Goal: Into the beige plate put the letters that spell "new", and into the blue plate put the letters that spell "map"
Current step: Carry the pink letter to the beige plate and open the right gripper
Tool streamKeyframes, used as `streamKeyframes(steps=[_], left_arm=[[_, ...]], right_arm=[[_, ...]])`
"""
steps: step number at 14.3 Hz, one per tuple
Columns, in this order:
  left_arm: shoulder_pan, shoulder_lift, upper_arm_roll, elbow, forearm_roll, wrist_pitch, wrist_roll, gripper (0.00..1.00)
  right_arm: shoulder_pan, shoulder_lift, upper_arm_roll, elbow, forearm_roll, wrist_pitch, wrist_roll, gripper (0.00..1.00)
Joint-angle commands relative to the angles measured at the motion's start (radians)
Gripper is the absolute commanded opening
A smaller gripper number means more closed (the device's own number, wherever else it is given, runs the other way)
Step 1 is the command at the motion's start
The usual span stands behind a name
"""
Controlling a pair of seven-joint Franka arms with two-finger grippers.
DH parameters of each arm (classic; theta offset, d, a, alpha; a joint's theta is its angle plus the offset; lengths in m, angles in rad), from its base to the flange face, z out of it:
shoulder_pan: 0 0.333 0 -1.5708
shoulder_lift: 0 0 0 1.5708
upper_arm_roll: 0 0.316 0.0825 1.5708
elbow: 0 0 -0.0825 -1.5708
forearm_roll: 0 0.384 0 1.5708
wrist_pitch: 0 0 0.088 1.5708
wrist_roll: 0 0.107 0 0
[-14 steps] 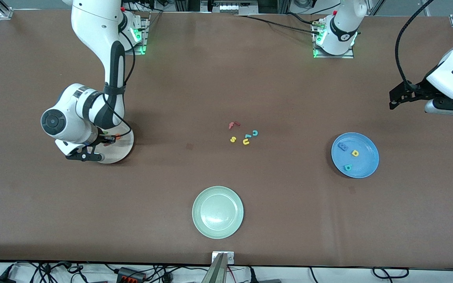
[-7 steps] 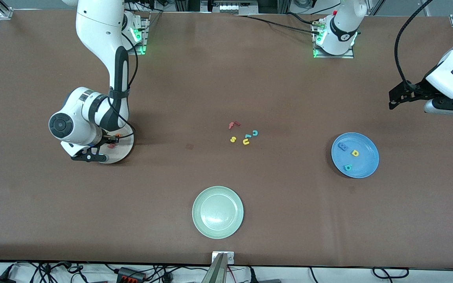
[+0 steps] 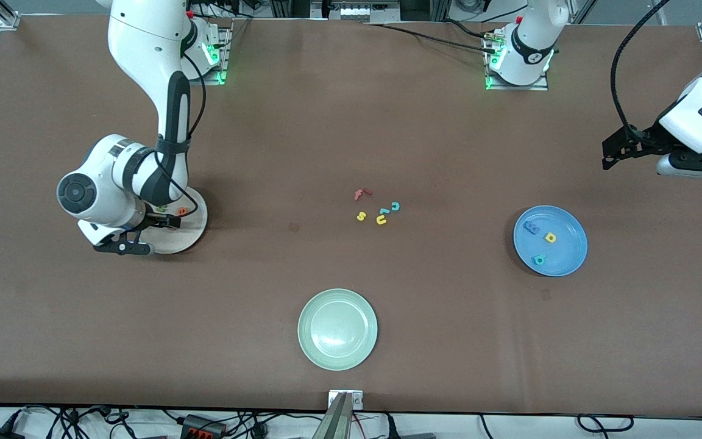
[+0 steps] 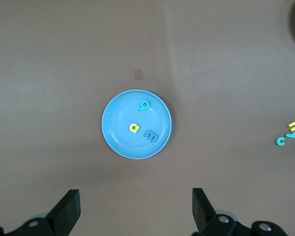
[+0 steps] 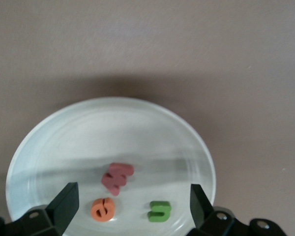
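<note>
The beige plate (image 5: 88, 128) holds the pinkish-red w (image 5: 117, 177), the orange e (image 5: 103, 209) and the green n (image 5: 160, 211). My right gripper (image 5: 133, 202) hangs open just above them with nothing between its fingers. In the front view it (image 3: 150, 235) covers part of this plate (image 3: 191, 235). The blue plate (image 3: 567, 253) holds the blue m (image 3: 532, 227), the yellow a (image 3: 550, 237) and the teal p (image 3: 539, 260). My left gripper (image 4: 136, 204) waits open and empty, high over the table by the blue plate (image 4: 115, 140).
A pale green plate (image 3: 337, 329) with nothing in it sits near the front edge. Mid-table lie loose letters: a red f (image 3: 361, 194), a teal c (image 3: 395, 206), a yellow s (image 3: 361, 216) and a yellow u (image 3: 381, 219).
My right gripper has opened and let the pinkish-red w go into the beige plate, swaying sideways above it meanwhile. The left arm has not moved.
</note>
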Motion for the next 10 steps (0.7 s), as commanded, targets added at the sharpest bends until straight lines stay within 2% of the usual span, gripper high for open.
streamKeyframes(steps=[1, 3, 5, 6, 10], left_arm=[[0.01, 0.01, -0.008, 0.026, -0.013, -0.017, 0.019, 1.0], [0.01, 0.01, -0.006, 0.026, -0.013, -0.017, 0.021, 1.0], [0.01, 0.01, -0.006, 0.026, -0.012, -0.015, 0.021, 1.0], [0.01, 0.01, -0.006, 0.026, -0.01, -0.015, 0.021, 1.0], [0.01, 0.012, -0.008, 0.026, -0.01, -0.014, 0.023, 1.0]], right_arm=[[-0.059, -0.018, 0.006, 0.065, 0.041, -0.022, -0.006, 1.0], [-0.08, -0.018, 0.008, 0.123, 0.076, -0.077, -0.003, 1.0], [-0.138, -0.049, 0.055, 0.191, 0.053, -0.089, 0.017, 1.0], [-0.186, -0.092, 0.112, 0.208, 0.023, -0.088, 0.036, 1.0], [-0.397, -0.28, 0.414, 0.258, -0.25, -0.086, 0.253, 1.0]])
